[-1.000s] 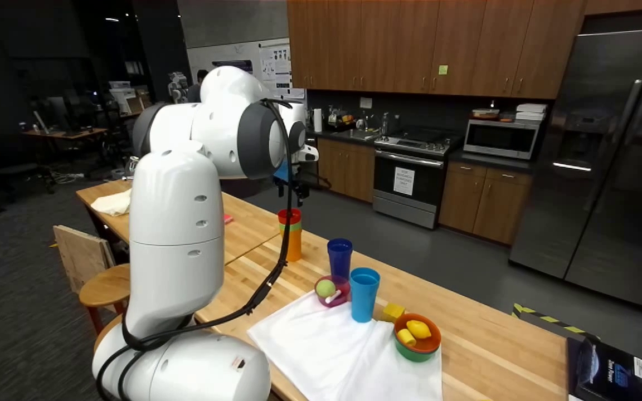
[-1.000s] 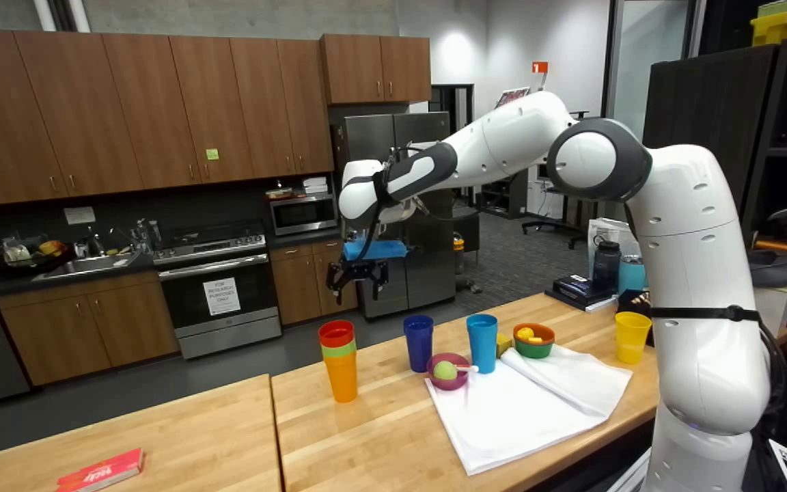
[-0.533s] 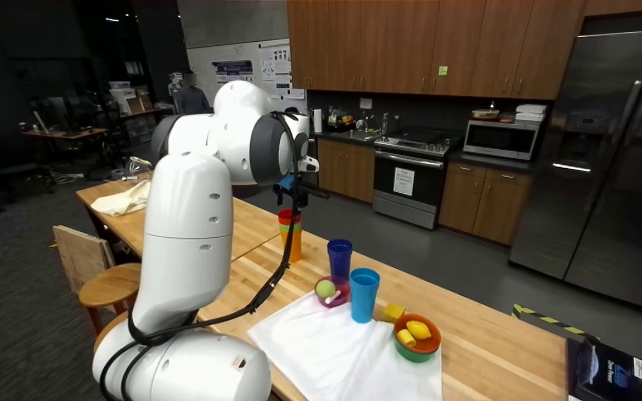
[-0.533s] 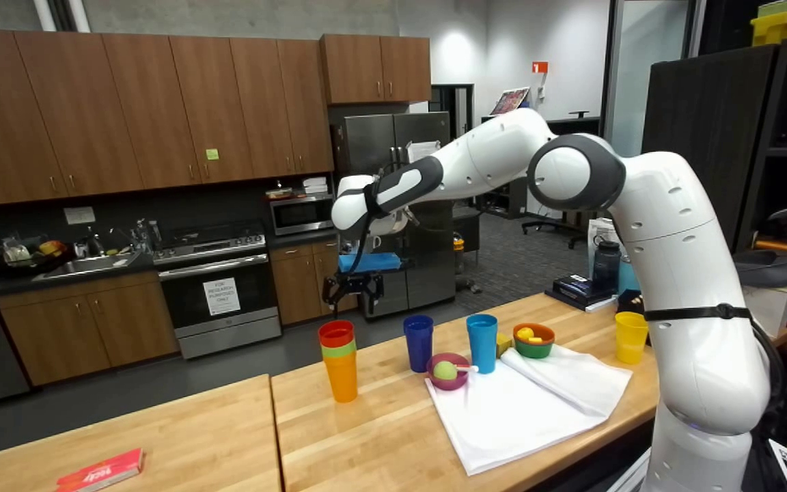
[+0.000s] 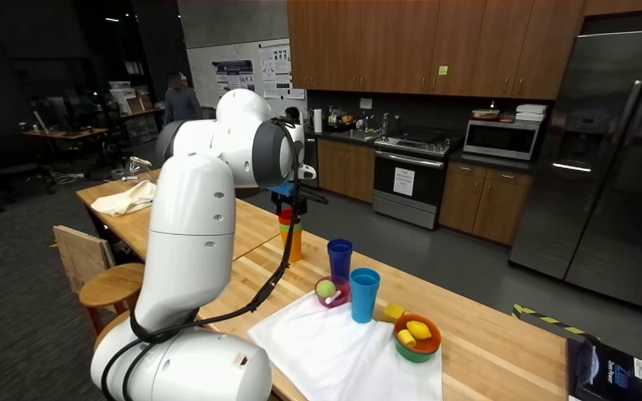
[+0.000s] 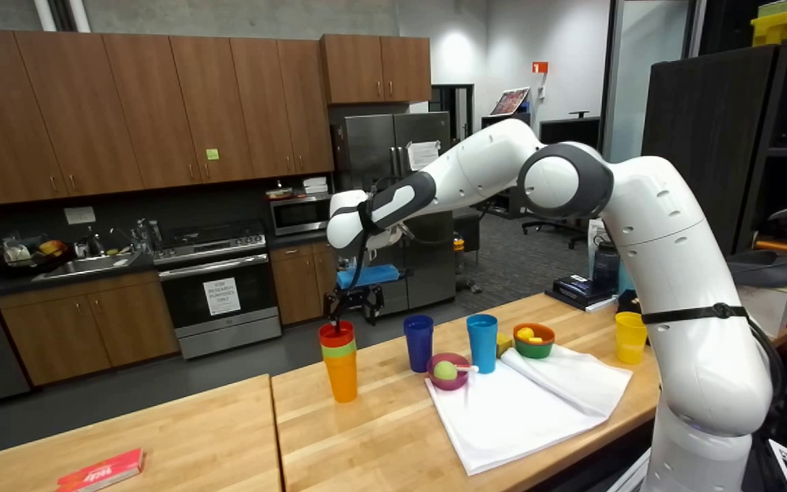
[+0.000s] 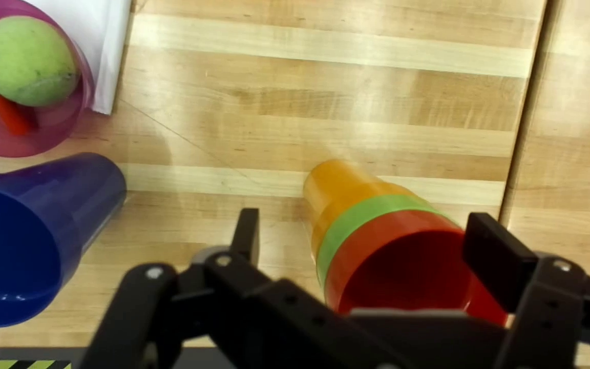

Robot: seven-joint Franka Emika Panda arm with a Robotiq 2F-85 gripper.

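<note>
Fingers [image 7: 246, 233] set wide at the cup stack [image 7: 377, 230].
It stands upright on the surface [image 7: 325, 92], near the dark blue cup [image 7: 64, 210]; to prevent tipping, verify clearance at each finger first.

The gripper [image 6: 353, 316] stands with fingers [image 6: 331, 307] apart over the stacked cups [image 6: 341, 370], its left one overlapping their rim; inside or above it, I can't tell. A gap runs along the stack's right side, until the dark blue cup [image 6: 419, 345] and, nearer me, the purple bowl [image 6: 449, 384] block passage.
</note>
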